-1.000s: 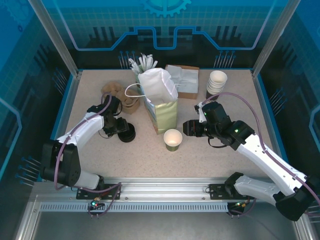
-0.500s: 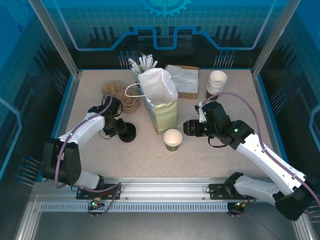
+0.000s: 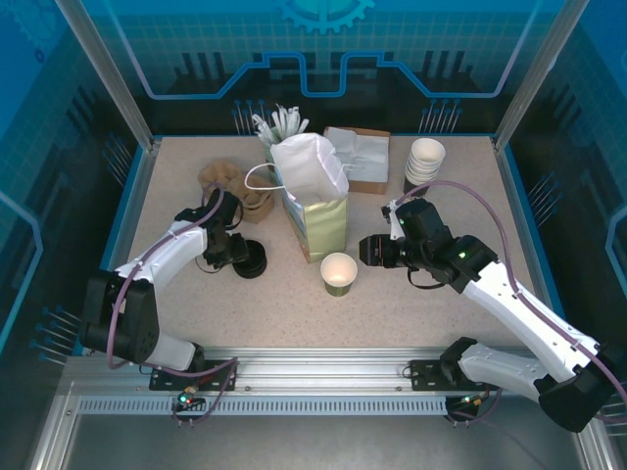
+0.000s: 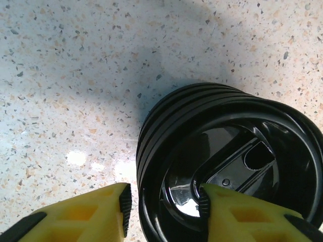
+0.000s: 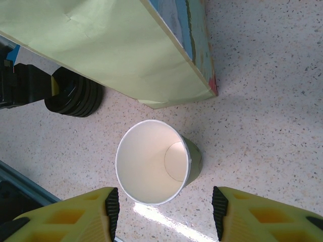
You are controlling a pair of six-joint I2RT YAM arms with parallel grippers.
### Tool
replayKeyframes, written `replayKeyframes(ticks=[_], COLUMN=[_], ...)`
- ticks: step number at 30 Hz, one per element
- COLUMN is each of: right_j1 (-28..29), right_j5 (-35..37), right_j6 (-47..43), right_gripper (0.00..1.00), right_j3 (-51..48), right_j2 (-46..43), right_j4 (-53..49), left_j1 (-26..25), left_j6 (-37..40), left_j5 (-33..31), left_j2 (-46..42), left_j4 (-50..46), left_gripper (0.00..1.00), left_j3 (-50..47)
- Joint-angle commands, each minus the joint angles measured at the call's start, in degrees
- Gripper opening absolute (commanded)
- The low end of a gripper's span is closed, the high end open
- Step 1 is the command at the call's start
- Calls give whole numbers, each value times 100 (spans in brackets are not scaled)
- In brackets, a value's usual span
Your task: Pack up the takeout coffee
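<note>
The takeout coffee cup (image 3: 339, 272), olive-green with a white rim, stands upright and lidless in front of the white paper bag (image 3: 315, 196). My right gripper (image 5: 164, 212) is open, higher than the cup (image 5: 154, 161), and touches nothing. It is just right of the cup in the top view (image 3: 370, 251). A stack of black lids (image 4: 227, 151) sits left of the bag. My left gripper (image 4: 164, 206) straddles the stack's rim. One pad rests inside the top lid. The other stands just clear of the outer wall.
A stack of white-rimmed cups (image 3: 424, 162) stands at the back right, beside a cardboard box of napkins (image 3: 358, 157). Brown paper items (image 3: 235, 186) lie at the back left and white utensils (image 3: 279, 125) stand behind the bag. The bag stands close behind the cup.
The left gripper has shifted slightly at the lid stack. The right arm, cup and bag have not moved.
</note>
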Motion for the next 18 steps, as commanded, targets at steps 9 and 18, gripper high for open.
replayKeyframes(ticks=[9,18], right_j1=[-99,-115], right_j5=[-35,-30], right_j6=[30,37], right_gripper=[53,53], right_j3=[-135,-190], right_j2=[-33,-97], right_j4=[-71,-75], left_j1=[-126,-244], left_j6=[63,94], left_j5=[-171,-354], left_j2=[-47,-43], left_j4=[-233,-413], left_gripper=[30,30], left_j3=[153,298])
